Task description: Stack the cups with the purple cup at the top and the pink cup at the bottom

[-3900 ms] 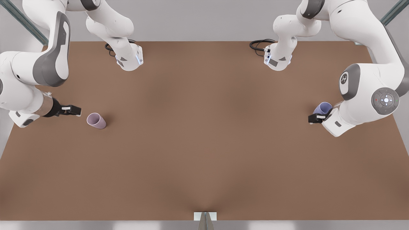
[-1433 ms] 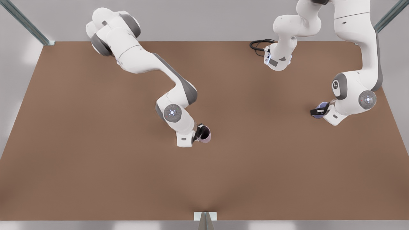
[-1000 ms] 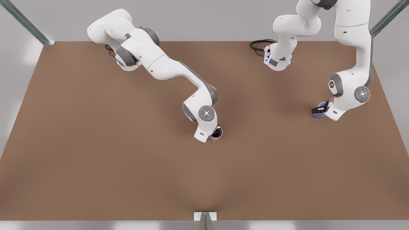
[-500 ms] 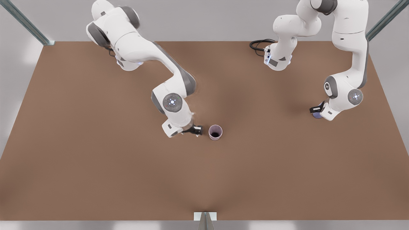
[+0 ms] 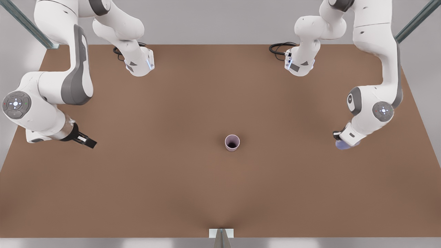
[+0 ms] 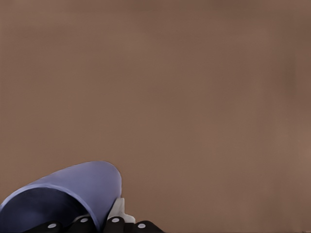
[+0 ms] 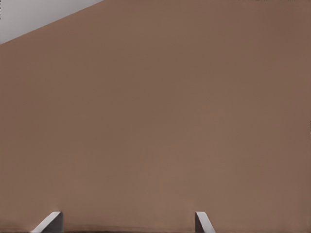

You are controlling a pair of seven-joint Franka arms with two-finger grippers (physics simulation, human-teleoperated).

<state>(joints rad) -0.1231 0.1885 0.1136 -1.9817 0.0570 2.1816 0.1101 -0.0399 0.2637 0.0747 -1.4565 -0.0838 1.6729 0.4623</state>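
The pink cup (image 5: 232,142) is being seen standing upright and alone near the middle of the surface (image 5: 220,193), mouth up, well apart from both arms, so the bottom of the stack is judged to be already in place. The purple cup (image 5: 344,145) is being held by the left pincer (image 5: 339,136) near the edge of the surface on the front view's right, well apart from the pink cup; in the left wrist view the purple cup (image 6: 68,196) is being shown tilted, its open mouth turned toward the camera, with the dark fingers (image 6: 114,224) clamped against its wall. Whether this cup is being carried clear of the surface or is touching it cannot be told from these views. The right pincer (image 5: 86,140) is being kept near the opposite edge, on the front view's left, holding nothing, and that arm is judged to be waiting; in the right wrist view its fingertips (image 7: 48,222) are being shown spread wide over bare brown surface. About half of the task is judged to be done: the purple cup is grasped but not yet stacked. What is left is for it to be carried across to the middle, righted above the pink cup's mouth, lowered in, and released.
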